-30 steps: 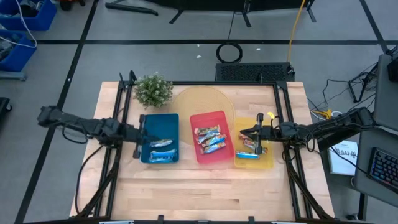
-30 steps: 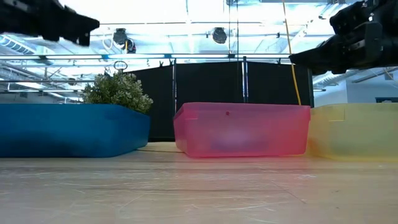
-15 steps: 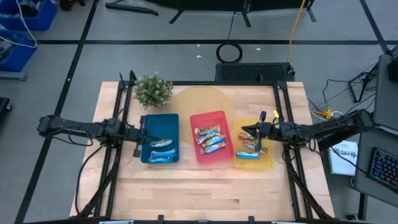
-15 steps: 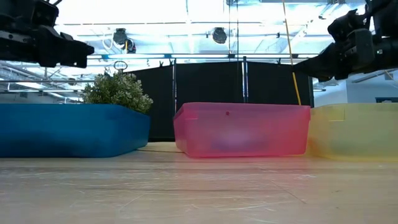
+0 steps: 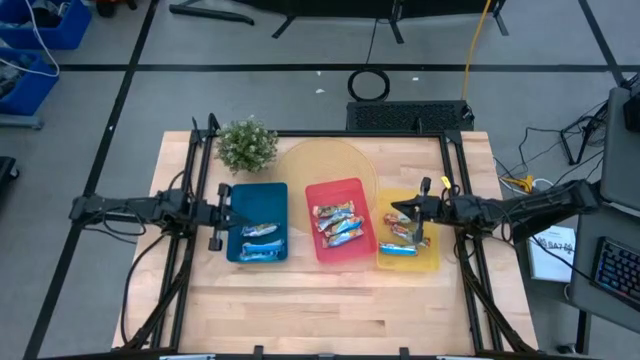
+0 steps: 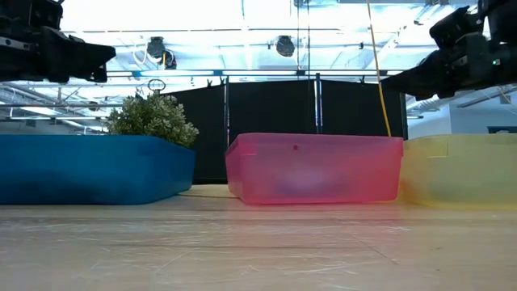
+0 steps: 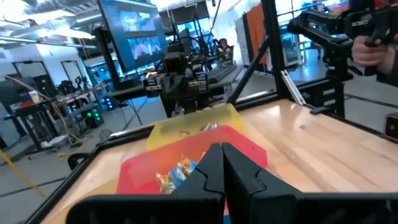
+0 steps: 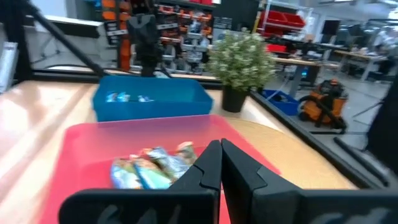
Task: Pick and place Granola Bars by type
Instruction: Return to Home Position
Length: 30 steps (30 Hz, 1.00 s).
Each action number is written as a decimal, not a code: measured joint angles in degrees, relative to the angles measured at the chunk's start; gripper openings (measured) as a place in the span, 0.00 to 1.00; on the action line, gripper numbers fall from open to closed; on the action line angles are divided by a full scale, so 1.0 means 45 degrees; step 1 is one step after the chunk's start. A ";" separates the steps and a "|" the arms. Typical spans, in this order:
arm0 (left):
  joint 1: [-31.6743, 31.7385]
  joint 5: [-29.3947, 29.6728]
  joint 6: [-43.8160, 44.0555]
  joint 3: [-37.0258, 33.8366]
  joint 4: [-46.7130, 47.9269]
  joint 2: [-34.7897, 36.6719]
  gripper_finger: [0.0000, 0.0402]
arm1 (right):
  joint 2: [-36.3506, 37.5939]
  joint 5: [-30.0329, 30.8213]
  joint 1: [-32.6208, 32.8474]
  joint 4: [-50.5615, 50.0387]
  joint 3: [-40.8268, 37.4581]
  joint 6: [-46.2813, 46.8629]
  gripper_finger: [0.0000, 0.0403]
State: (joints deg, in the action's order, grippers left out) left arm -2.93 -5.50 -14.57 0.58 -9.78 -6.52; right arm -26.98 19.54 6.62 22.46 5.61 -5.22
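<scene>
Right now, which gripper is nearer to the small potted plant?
Left. The left gripper hangs at the blue tray's outer edge, close to the plant; the right gripper is over the yellow tray.

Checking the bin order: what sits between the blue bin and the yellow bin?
The red bin, holding granola bars, sits between them; the high view shows it.

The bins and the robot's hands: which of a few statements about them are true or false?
1. Every granola bar lies in a bin. True.
2. The blue bin is empty. False: three bars lie in it.
3. The left hand holds a bar. False: shut on nothing, beside the blue bin.
4. The right hand hangs over the yellow bin. True.
5. The potted plant stands in a bin. False: on the table, behind the blue bin.
</scene>
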 joint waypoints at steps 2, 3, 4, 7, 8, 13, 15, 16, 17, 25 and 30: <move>0.0333 -0.0386 0.0183 0.0000 -0.0161 -0.0010 0.00 | -0.0005 -0.0113 -0.0529 0.0162 0.0000 -0.0120 0.00; 0.0499 -0.0673 0.0319 0.0000 -0.0330 -0.0010 0.00 | -0.0001 -0.0363 -0.0833 0.0218 0.0000 -0.0126 0.00; 0.0650 -0.0977 0.0397 0.0000 -0.0508 -0.0005 0.00 | 0.0053 -0.0705 -0.1120 0.0287 0.0000 -0.0077 0.00; 0.0946 -0.1772 0.0574 0.0000 -0.0898 -0.0009 0.00 | 0.0579 -0.1506 -0.1524 0.0465 0.0006 0.0323 0.00; 0.0969 -0.1927 0.0538 0.0000 -0.1000 -0.0001 0.00 | 0.0843 -0.1660 -0.1536 0.0309 0.0010 0.0355 0.00; 0.0980 -0.2006 -0.0014 0.0000 -0.1138 -0.0005 0.00 | 0.2542 -0.1711 -0.1259 -0.0931 0.0010 0.0035 0.00; 0.0986 -0.1996 -0.0129 0.0000 -0.1132 -0.0005 0.00 | 0.3327 -0.1708 -0.1002 -0.1452 0.0010 -0.0206 0.00; 0.0993 -0.1991 -0.0140 0.0000 -0.1112 -0.0005 0.00 | 0.3711 -0.1705 -0.0866 -0.1712 0.0010 -0.0296 0.00; 0.0993 -0.1972 -0.0190 0.0000 -0.1069 -0.0005 0.00 | 0.4085 -0.1703 -0.0733 -0.2085 0.0015 -0.0380 0.00; 0.1123 -0.1692 0.0409 0.0000 0.0061 -0.0021 0.00 | 0.5970 -0.1580 0.0024 -0.2988 -0.0146 -0.1025 0.00; 0.1176 -0.1666 0.1078 0.0000 0.0524 -0.0024 0.00 | 0.5977 0.0047 0.0237 -0.2607 -0.0522 -0.1583 0.00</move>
State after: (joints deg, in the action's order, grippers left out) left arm 2.37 -12.99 -9.72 0.58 -7.42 -6.63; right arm -0.08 19.75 7.68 10.73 3.26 -12.34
